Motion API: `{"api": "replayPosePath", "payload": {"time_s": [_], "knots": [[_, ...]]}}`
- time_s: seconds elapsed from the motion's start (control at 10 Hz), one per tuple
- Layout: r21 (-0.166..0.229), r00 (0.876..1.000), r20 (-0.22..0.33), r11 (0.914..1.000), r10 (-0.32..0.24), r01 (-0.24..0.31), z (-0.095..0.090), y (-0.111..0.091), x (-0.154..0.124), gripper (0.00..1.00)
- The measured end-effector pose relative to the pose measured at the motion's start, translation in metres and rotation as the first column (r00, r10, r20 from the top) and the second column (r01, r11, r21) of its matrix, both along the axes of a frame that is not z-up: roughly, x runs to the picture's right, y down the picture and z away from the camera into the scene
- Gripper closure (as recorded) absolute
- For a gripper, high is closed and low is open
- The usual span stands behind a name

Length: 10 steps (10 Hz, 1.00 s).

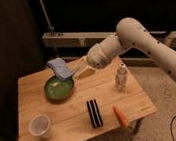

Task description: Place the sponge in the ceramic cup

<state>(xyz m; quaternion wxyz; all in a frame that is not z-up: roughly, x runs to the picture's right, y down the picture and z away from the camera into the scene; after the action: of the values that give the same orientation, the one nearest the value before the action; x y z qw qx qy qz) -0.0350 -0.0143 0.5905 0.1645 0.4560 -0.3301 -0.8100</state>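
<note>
Here the hand [71,70] holds the sponge [59,68] above the green bowl [55,93].

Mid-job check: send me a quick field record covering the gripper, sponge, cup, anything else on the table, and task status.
gripper: above the table's back part, fingers shut on the sponge
sponge: held in the air, tilted, over the green bowl's far rim
ceramic cup: upright near the front edge, camera left, apart from the sponge
other items: black ridged block, orange object, white bottle
status: sponge not yet in cup
</note>
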Motion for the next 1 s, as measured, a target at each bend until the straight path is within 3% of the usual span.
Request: {"api": "replayPosePath", "payload": {"time_s": [0.3,0.4,0.5,0.7,0.8,0.9,1.0], "knots": [[-0.002,1.000,0.000,1.0000,-0.004,0.004,0.001,-0.001,0.000,1.00],[0.007,0.999,0.006,0.9993,-0.037,0.037,-0.001,-0.002,-0.002,1.00],[0.031,0.993,0.038,0.9937,-0.109,0.107,-0.005,-0.002,-0.012,1.00],[0.113,0.952,0.097,0.9539,-0.289,0.278,-0.023,0.006,-0.045,1.00],[0.161,0.917,0.114,0.9183,-0.381,0.362,-0.035,0.013,-0.062,1.00],[0.216,0.867,0.110,0.8631,-0.486,0.457,-0.047,0.020,-0.081,1.00],[0.230,0.848,0.094,0.8401,-0.521,0.491,-0.052,0.027,-0.086,1.00]]}}
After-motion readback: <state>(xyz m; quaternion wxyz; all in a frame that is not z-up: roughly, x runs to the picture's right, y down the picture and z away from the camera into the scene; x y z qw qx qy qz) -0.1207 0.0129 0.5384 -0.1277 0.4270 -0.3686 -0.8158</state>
